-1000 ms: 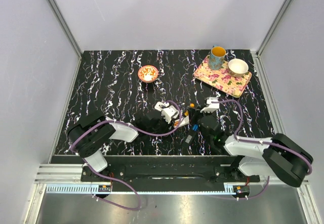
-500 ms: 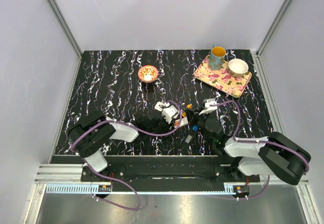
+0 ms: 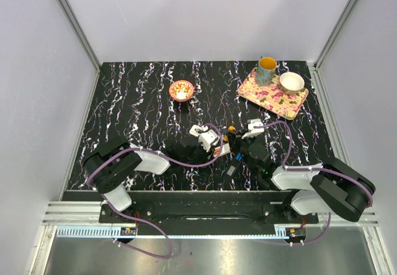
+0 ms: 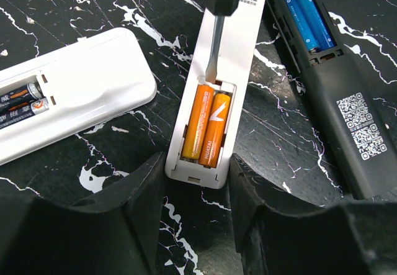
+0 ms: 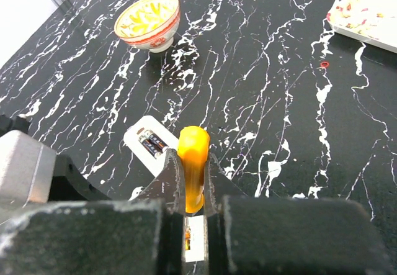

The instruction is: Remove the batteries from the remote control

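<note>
In the left wrist view a white remote lies with its back open, two orange batteries side by side in the bay. My left gripper grips the remote's near end between its fingers. A screwdriver's metal shaft comes down from the far side, its tip at the far end of the batteries. My right gripper is shut on the screwdriver's orange handle, above the remote. In the top view both grippers meet at the table's middle, left and right.
A second white remote with dark cells lies on the left; a dark grey remote with blue cells lies on the right. An orange patterned bowl stands behind. A floral tray with a mug and a white bowl stands far right.
My right gripper has moved a little left with the screwdriver, closer to the left gripper and the held remote. The left arm has stayed in place.
</note>
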